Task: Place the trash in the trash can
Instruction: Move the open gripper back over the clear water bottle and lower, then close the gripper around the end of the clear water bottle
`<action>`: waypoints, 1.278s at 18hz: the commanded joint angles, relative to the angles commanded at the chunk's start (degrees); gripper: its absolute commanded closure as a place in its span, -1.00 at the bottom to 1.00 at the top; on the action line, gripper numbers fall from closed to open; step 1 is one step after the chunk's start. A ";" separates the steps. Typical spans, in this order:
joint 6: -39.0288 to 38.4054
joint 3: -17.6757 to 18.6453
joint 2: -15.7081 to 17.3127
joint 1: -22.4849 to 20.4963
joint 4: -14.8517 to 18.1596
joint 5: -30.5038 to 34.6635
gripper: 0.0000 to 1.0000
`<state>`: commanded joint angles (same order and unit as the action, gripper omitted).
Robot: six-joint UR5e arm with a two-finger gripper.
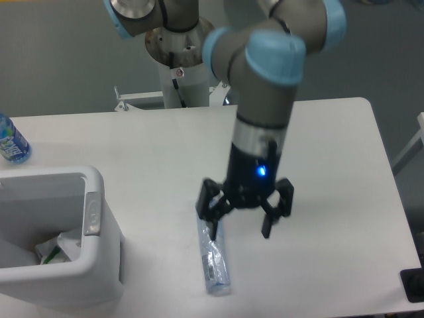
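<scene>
Arm reaches down over the crushed bottle, pincer [240, 232] spread wide and empty.
Crinkled clear plastic bottle [214, 257] lies flat on the smooth white counter [331, 165]; crumpled wrapper [56, 248] sits inside the rounded white trash can [93, 265].

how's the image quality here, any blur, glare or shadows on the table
Fixed camera view: soft overall; the gripper is slightly smeared, the crushed bottle reads clearly. Lighting is flat and bluish, only a faint shadow under the arm, and no harsh glare on the table.
</scene>
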<state>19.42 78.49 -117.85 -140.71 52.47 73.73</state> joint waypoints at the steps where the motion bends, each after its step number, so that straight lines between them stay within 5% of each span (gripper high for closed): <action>1: 0.44 -0.35 -1.41 0.00 0.00 0.01 -1.00; 7: 0.45 -0.35 -6.51 1.67 -0.26 0.53 -1.00; 23: 0.18 0.44 -12.58 7.74 -0.18 10.91 -1.00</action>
<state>19.60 78.92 -130.43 -132.98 52.29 84.64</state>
